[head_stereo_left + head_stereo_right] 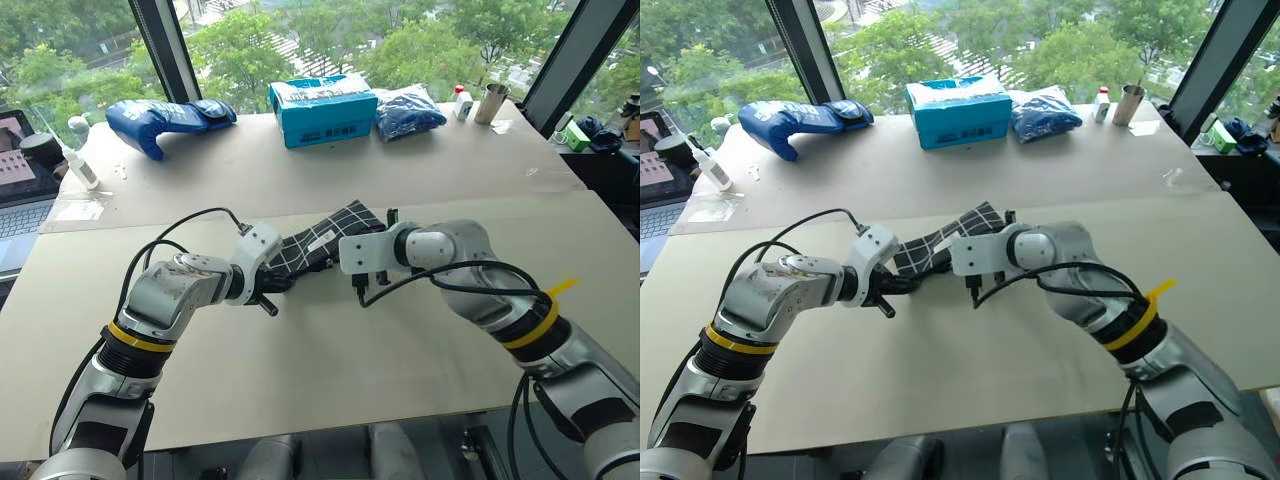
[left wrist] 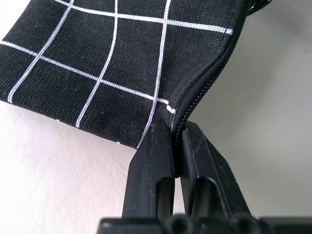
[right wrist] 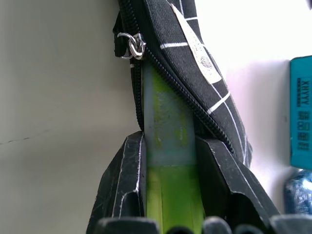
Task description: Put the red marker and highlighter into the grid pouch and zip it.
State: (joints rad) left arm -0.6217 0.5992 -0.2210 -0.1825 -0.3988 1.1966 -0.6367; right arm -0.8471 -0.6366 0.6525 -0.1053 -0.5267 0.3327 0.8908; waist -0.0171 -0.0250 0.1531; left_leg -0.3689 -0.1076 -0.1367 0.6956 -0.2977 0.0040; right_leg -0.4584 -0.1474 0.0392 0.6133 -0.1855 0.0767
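One grid pouch lay near the middle of the table, one highlighter was in play, and two grippers met at that pouch. No red marker could be made out anywhere.

The left gripper was pinched tight on the pouch's near corner, its two black fingers pressed together over the end of the zipper seam. In the head views that grip sat at the pouch's left end, mostly covered by the white wrist housing.

The right gripper was clamped on the highlighter, one finger on each side of the pale green barrel. The highlighter's front end pointed into the pouch mouth beside the silver zipper ring; the tip was hidden by the fabric lip, so how far it was inside could not be told. The zipper was open along that stretch.

From above, the right wrist covered much of the pouch's right end, and the highlighter itself was blocked there.

At the far edge of the table: one teal box, two blue items, a long glove-like one on the left and a crumpled bag beside the box, plus one metal cup. A laptop was cut off at the left edge.
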